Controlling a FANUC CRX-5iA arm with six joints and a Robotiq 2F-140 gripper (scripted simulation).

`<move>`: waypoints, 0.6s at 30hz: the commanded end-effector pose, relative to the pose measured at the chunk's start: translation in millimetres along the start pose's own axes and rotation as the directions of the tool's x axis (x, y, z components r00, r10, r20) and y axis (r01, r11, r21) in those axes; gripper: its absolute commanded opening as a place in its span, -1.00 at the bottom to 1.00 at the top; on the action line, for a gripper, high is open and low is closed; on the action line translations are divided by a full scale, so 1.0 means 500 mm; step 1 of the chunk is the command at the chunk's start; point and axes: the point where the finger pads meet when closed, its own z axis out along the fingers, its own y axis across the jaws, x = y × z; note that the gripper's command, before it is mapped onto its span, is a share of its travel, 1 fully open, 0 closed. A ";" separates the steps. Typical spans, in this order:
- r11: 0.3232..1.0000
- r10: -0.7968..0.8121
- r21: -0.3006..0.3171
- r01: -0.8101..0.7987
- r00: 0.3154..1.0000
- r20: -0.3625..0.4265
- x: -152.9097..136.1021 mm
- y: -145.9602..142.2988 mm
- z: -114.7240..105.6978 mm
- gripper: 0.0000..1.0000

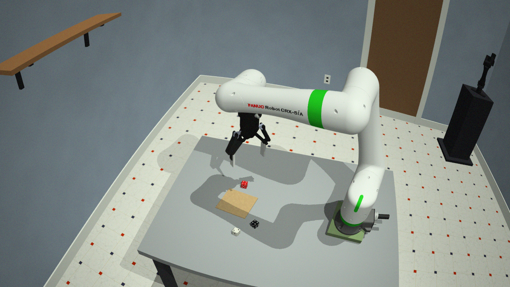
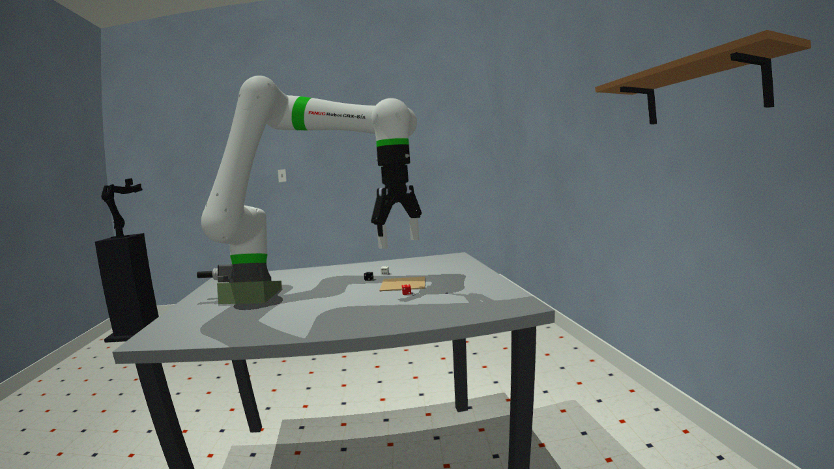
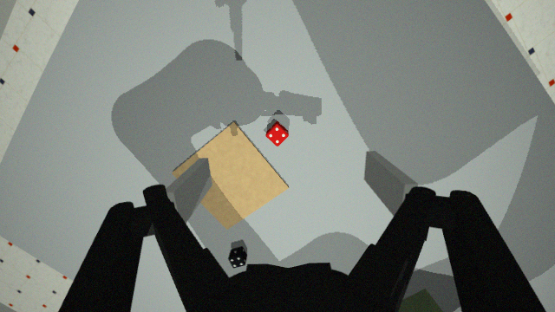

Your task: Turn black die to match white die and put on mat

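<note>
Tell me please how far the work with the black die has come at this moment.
Nothing looks done yet: the black die sits flat on the table beside the white die, off the mat. In hand: the gripper hangs open and empty, high above the table, pointing down near the red die. Left: grasp the black die, turn it to match the white die's top, place it fully on the mat.

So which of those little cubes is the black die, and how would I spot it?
Find the grey table with the white arm's green base on it, then the tan mat near the middle. The black die lies on the table just off the mat's edge on the base's side, beside a white die. It is the only dark one; the red die lies beyond the mat.
</note>
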 end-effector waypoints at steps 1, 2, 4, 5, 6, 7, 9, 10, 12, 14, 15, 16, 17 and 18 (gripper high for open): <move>1.000 0.002 0.004 -0.002 1.000 0.000 0.000 0.000 0.005 1.00; 1.000 0.004 0.007 -0.004 1.000 0.001 0.000 0.000 0.010 1.00; 1.000 0.004 0.007 -0.004 1.000 0.001 0.000 -0.001 0.026 1.00; 1.000 0.004 0.007 -0.004 1.000 0.001 0.000 -0.001 0.037 1.00; 1.000 0.004 0.007 -0.004 1.000 0.001 0.001 -0.002 0.049 1.00; 1.000 0.004 0.007 -0.004 1.000 0.001 0.001 -0.002 0.062 1.00; 1.000 0.004 0.007 -0.004 1.000 0.001 0.001 -0.003 0.076 1.00; 1.000 0.004 0.007 -0.004 1.000 0.001 0.001 -0.003 0.076 1.00; 1.000 0.004 0.007 -0.004 1.000 0.001 0.001 -0.004 0.105 1.00; 1.000 0.004 0.007 -0.004 1.000 0.001 0.001 -0.005 0.132 1.00; 1.000 0.004 0.007 -0.004 1.000 0.001 0.001 -0.005 0.144 1.00; 1.000 0.004 0.007 -0.004 1.000 0.001 0.001 -0.006 0.155 1.00; 1.000 0.004 0.007 -0.004 1.000 0.001 0.001 -0.006 0.164 1.00; 1.000 0.004 0.007 -0.004 1.000 0.001 0.001 -0.006 0.171 1.00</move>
